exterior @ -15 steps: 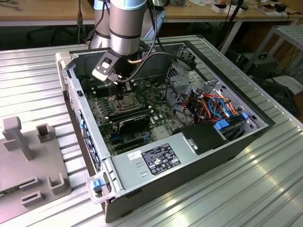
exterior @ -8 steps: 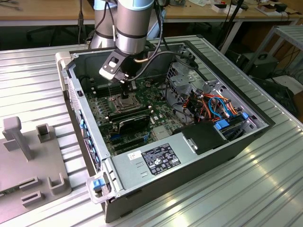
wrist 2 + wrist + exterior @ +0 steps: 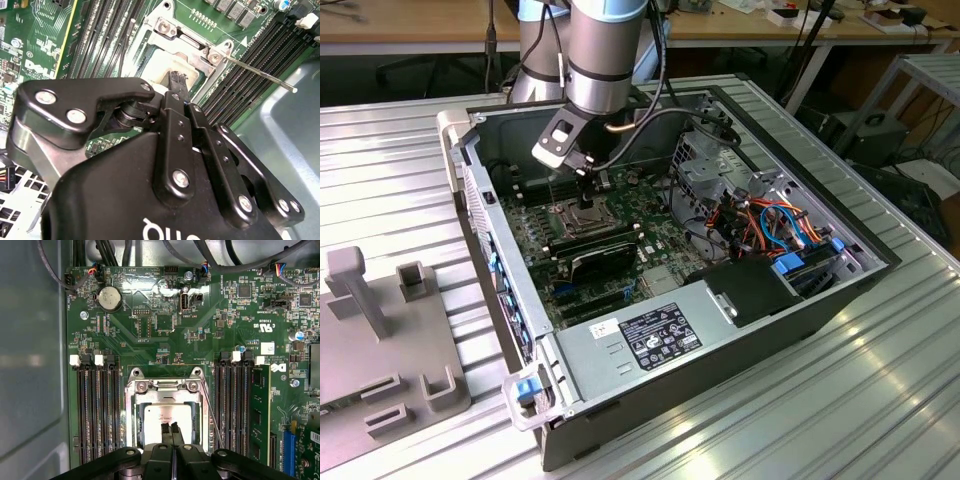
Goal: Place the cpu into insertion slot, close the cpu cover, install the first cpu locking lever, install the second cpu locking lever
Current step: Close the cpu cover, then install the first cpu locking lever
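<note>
The cpu [image 3: 167, 415], a silver square chip, lies in the insertion slot [image 3: 165, 386] on the green board. The silver cpu cover [image 3: 136, 420] lies flat around the chip and frames it. My gripper [image 3: 170, 431] hangs just above the chip's near edge, its two black fingertips [image 3: 165, 430] pressed together with nothing seen between them. In the second wrist view a fingertip [image 3: 177, 82] points down at the cpu [image 3: 160, 65]. One thin locking lever [image 3: 260, 75] stands free, angled up and away from the socket; another shows beside the cover as a thin rod [image 3: 215, 425]. In the exterior view the gripper [image 3: 585, 188] is over the socket [image 3: 570, 215].
Long black memory slots [image 3: 95, 410] flank the socket, with a memory stick [image 3: 260, 410] on one side. A coin battery [image 3: 109, 299] and cables sit beyond. The case wall [image 3: 30, 365] is close. The power supply [image 3: 650, 335] and drive cables [image 3: 770, 225] fill the exterior view's right.
</note>
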Robot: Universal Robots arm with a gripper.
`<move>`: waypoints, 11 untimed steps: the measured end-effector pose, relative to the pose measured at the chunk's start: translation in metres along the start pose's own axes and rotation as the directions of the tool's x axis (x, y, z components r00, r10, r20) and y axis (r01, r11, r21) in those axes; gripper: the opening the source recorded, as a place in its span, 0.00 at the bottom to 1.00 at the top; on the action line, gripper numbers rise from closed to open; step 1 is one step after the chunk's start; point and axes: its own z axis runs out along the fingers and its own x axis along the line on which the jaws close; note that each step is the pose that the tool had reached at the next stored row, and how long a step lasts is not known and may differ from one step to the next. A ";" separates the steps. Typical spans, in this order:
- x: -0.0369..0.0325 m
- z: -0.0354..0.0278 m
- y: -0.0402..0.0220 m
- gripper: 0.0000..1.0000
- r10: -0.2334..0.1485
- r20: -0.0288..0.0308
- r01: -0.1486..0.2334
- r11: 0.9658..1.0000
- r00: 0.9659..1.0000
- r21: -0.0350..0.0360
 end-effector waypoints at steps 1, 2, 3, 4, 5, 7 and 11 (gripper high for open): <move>0.0000 0.0000 0.0001 0.11 0.000 0.000 0.000 1.000 1.000 0.000; 0.0000 0.0000 0.0006 0.11 0.000 0.000 0.000 1.000 1.000 0.000; 0.0000 0.0000 0.0009 0.11 0.000 0.000 0.000 1.000 1.000 0.000; 0.0000 0.0000 0.0010 0.11 0.000 0.000 0.000 1.000 1.000 0.000; 0.0000 0.0000 0.0011 0.11 0.000 0.000 0.000 1.000 1.000 0.000; 0.0000 0.0000 0.0011 0.11 0.000 0.000 0.000 1.000 1.000 0.000; 0.0000 0.0000 0.0013 0.11 0.000 0.000 0.000 1.000 1.000 0.000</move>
